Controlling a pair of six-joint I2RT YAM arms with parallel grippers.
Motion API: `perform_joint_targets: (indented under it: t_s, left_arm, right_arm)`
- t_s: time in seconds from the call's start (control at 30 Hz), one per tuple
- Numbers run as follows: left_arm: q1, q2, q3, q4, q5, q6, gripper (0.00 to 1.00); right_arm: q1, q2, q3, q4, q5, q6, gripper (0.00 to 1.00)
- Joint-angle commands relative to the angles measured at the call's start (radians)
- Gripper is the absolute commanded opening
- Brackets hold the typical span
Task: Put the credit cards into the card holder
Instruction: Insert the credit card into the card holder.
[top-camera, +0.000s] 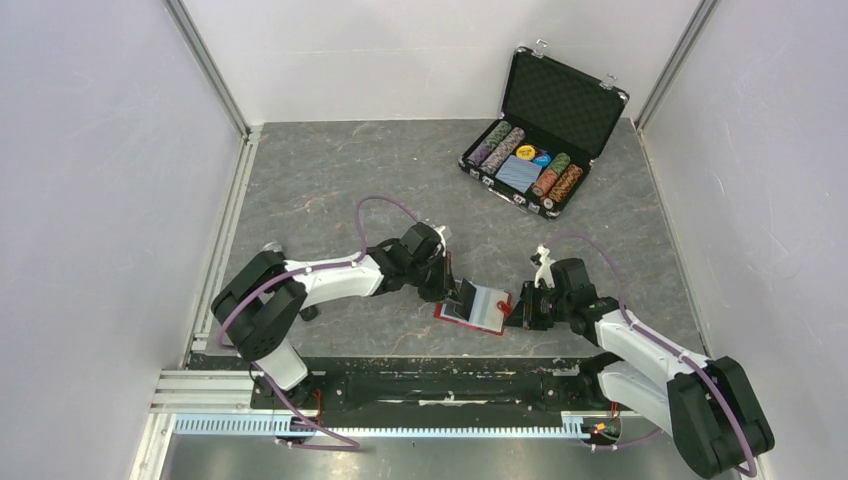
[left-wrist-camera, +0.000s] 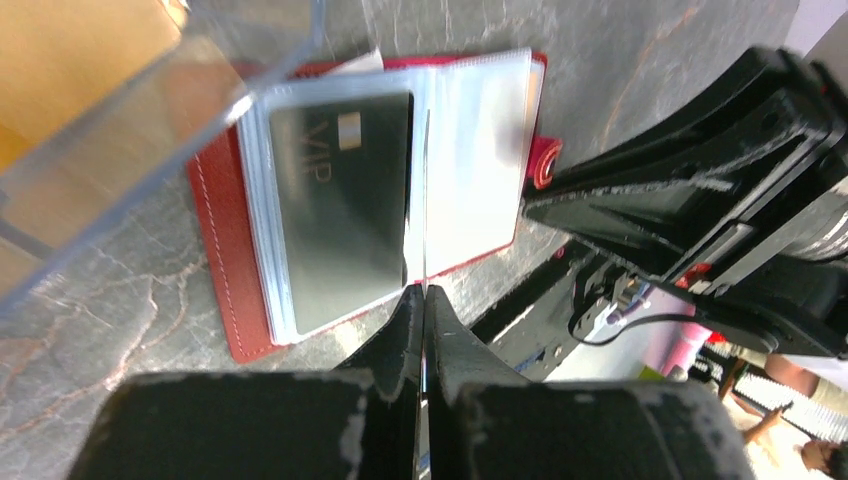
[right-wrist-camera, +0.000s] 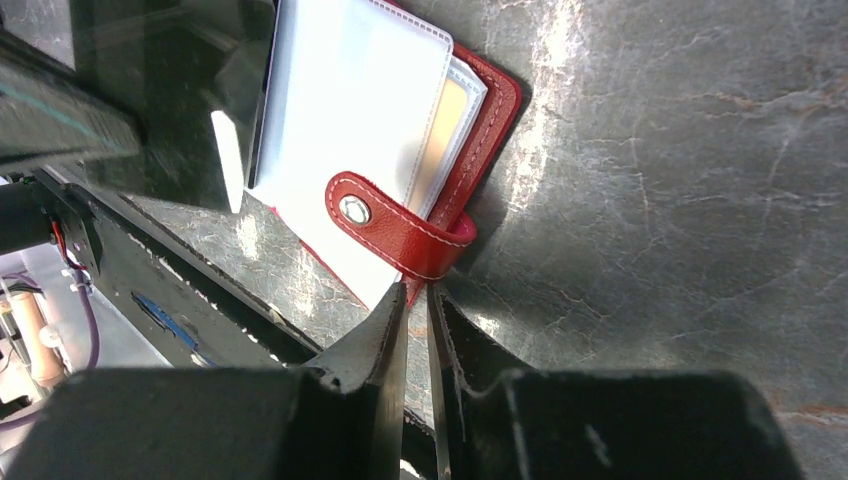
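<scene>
The red card holder (top-camera: 480, 310) lies open near the table's front edge, between both grippers. A black VIP credit card (left-wrist-camera: 340, 210) sits in a clear sleeve on its left side. An orange-gold card (right-wrist-camera: 450, 120) shows inside a sleeve on the right. My left gripper (left-wrist-camera: 424, 290) is shut on a thin sheet seen edge-on, apparently a black card held upright. My right gripper (right-wrist-camera: 418, 290) has its tips closed on the fold of the red snap tab (right-wrist-camera: 400, 235). More orange shows behind clear plastic.
Clear plastic shows just beyond the holder's left side, close to my left gripper (top-camera: 455, 292). An open black case of poker chips (top-camera: 545, 140) sits at the back right. White walls enclose the table. My right gripper (top-camera: 518, 308) is near the front rail.
</scene>
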Motion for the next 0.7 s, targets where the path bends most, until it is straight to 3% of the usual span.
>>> perform_joint_targets:
  t_s: [0.0, 0.2, 0.67]
  left_arm:
    - [0.018, -0.028, 0.013, 0.103, -0.062, -0.016, 0.02]
    - [0.039, 0.029, 0.005, 0.206, -0.089, -0.02, 0.02]
    - [0.033, 0.182, -0.018, 0.408, 0.003, -0.109, 0.02]
  right_arm:
    - [0.005, -0.016, -0.032, -0.034, 0.042, -0.018, 0.16]
    - [0.005, -0.015, -0.045, -0.011, 0.018, -0.002, 0.16]
    - [0.005, -0.03, -0.061, -0.006, 0.006, 0.012, 0.16]
